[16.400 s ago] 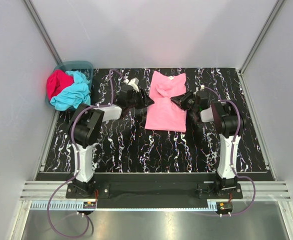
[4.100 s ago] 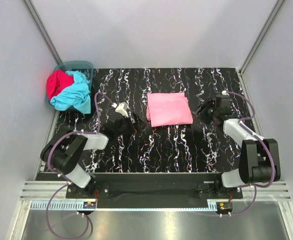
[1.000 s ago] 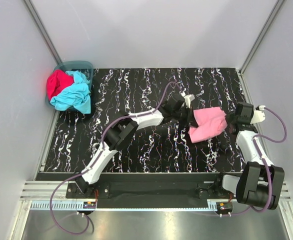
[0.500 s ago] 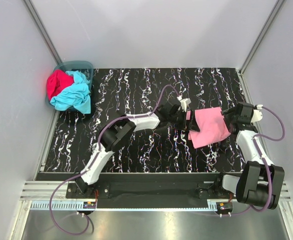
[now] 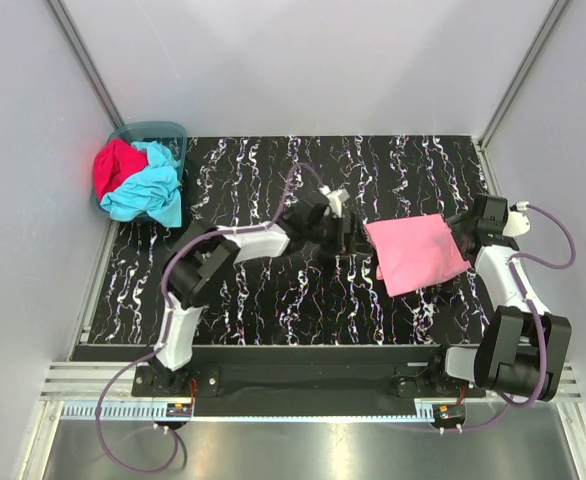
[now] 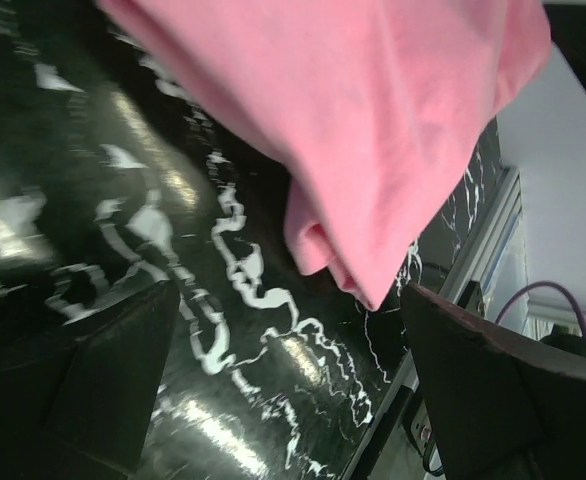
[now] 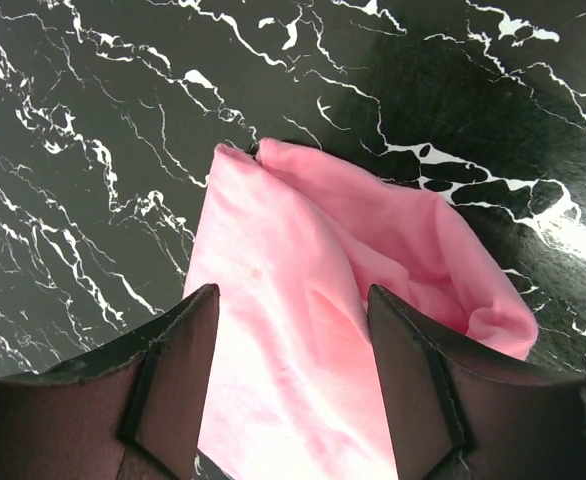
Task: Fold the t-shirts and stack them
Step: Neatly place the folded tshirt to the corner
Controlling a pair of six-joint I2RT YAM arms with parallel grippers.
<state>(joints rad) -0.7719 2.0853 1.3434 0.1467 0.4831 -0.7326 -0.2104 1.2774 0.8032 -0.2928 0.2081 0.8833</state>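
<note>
left claw (image 5: 347, 236) is shown spread wide beside the folded pink t-shirt (image 5: 416, 253), which is laid flat on the right of the worktop (image 5: 273, 295) as a likely stack base; right claw (image 5: 466, 228) is parted over its edge, nothing gripped.

The 2 arms stretch low and inward, the left gripper (image 5: 344, 231) gaping wide, the right gripper (image 5: 467, 228) with jaws parted.

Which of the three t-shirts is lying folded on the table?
The pink t-shirt, folded on the right side of the table. The turquoise t-shirt and red t-shirt are bunched in the teal basket at the far left corner.
</note>
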